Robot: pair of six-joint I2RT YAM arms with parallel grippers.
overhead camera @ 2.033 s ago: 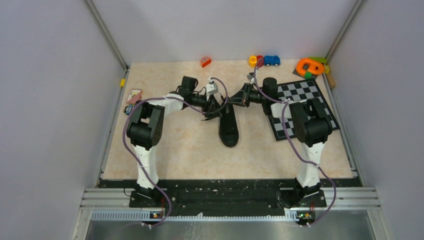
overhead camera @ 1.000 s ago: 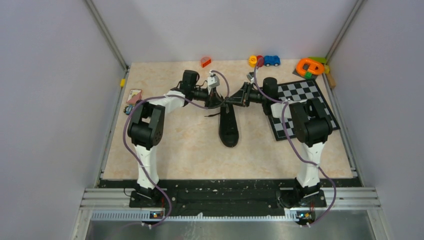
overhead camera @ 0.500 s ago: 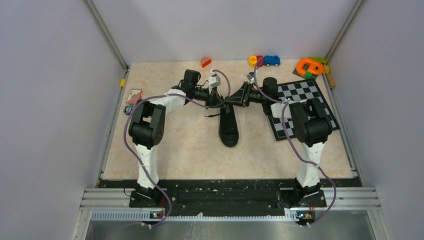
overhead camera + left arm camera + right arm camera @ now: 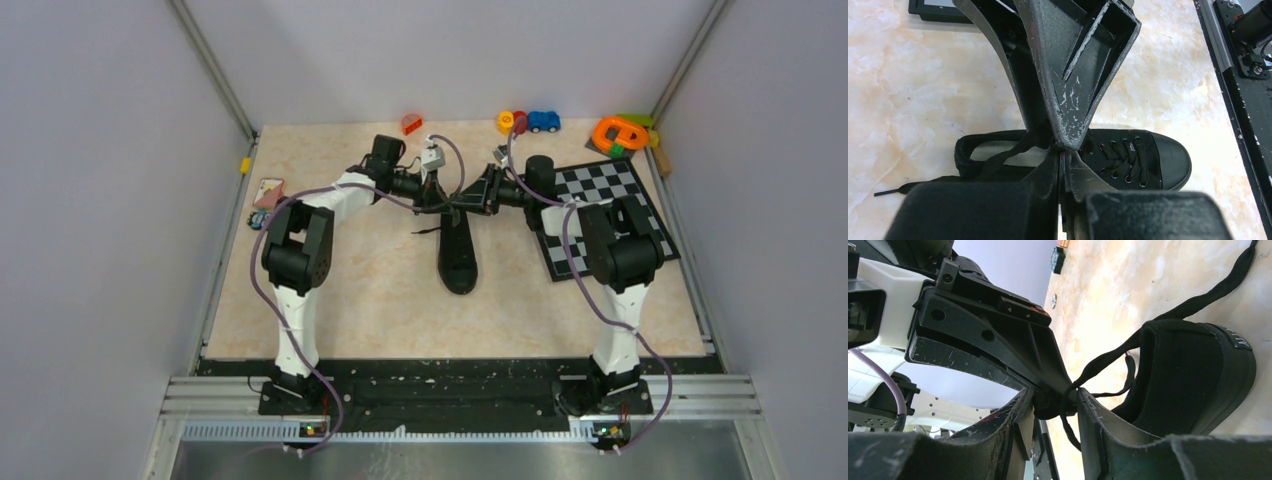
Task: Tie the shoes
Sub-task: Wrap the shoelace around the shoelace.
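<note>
The sneaker (image 4: 459, 262) lies near the middle of the table (image 4: 350, 300), toe toward the near edge and heel toward the far side. Its laces (image 4: 1120, 157) run through the eyelets, no bow shows, and one loose end (image 4: 898, 189) trails on the table to its left. Just beyond the eyelets, above the shoe's opening, both arms meet tip to tip. The left gripper (image 4: 1062, 159) has its fingers pressed together and appears to pinch a strand at the very tip. The right gripper (image 4: 1055, 397) is slightly spread, with that strand and the left tip sitting in its gap. The hold is thin, so a sideways pull could let the lace slide out. If the right fingers close now, they may clamp the other gripper's tip instead of the lace, or jam against it. A hard tug could also lift or drag the light shoe to the right, toward the chessboard (image 4: 600, 190) farther right.
</note>
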